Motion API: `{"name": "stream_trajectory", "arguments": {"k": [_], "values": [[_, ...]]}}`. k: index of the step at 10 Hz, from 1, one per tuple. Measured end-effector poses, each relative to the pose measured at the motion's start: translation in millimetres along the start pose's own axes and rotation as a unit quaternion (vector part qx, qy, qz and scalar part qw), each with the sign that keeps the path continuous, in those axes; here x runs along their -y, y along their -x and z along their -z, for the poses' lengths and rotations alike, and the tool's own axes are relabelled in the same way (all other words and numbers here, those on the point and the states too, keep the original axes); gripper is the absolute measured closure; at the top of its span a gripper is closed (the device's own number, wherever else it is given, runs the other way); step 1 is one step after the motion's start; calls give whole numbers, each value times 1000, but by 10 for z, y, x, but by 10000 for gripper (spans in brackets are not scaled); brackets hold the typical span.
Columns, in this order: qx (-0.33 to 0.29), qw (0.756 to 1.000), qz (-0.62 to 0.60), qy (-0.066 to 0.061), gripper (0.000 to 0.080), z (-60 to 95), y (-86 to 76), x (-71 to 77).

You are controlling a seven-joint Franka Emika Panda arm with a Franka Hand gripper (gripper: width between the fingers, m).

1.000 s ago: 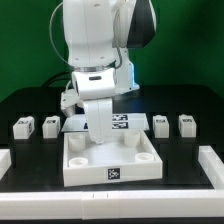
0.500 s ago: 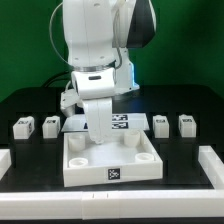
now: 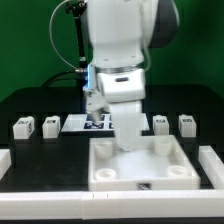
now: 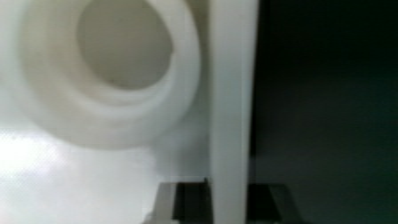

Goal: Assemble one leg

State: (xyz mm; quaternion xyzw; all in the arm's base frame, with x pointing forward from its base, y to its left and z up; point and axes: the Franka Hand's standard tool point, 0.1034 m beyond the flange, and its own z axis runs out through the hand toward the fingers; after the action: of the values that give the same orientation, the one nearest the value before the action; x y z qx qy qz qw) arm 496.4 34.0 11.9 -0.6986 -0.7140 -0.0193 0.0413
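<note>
Gripper is reaching down onto the tray's back wall; clenched on it | nearest leg is lying untouched behind the tray, exterior view's right | wall needs keeping between the fingers, tray staying flat.

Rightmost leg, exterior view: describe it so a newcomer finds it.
Find the big white tray. Behind it, on the exterior view's right, two small tagged white blocks stand side by side. The leg is the outer one, beside its twin.
</note>
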Motion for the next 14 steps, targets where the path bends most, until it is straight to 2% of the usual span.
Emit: {"name": "stream_trajectory", "arguments": {"k": [1, 3, 4, 6, 7, 8, 9, 11, 12, 13, 14], "values": [[-3, 1000, -10, -1, 738, -24, -80, -61], [-4, 1000, -21, -3, 738, -52, -126, -67], [-4, 1000, -20, -2, 738, -53, -125, -67], [-7, 1000, -14, 10, 738, -51, -104, -57], [-7, 1000, -16, 9, 739, -53, -105, -56], [-7, 1000, -16, 9, 568, -56, -102, -54], [-7, 1000, -16, 9, 568, -56, -100, -54], [-7, 1000, -17, 9, 229, -57, -98, -54], [-7, 1000, -17, 9, 229, -57, -98, -54], [-7, 1000, -17, 9, 166, -57, -97, -54], [-7, 1000, -17, 9, 154, -57, -97, -53]]}}
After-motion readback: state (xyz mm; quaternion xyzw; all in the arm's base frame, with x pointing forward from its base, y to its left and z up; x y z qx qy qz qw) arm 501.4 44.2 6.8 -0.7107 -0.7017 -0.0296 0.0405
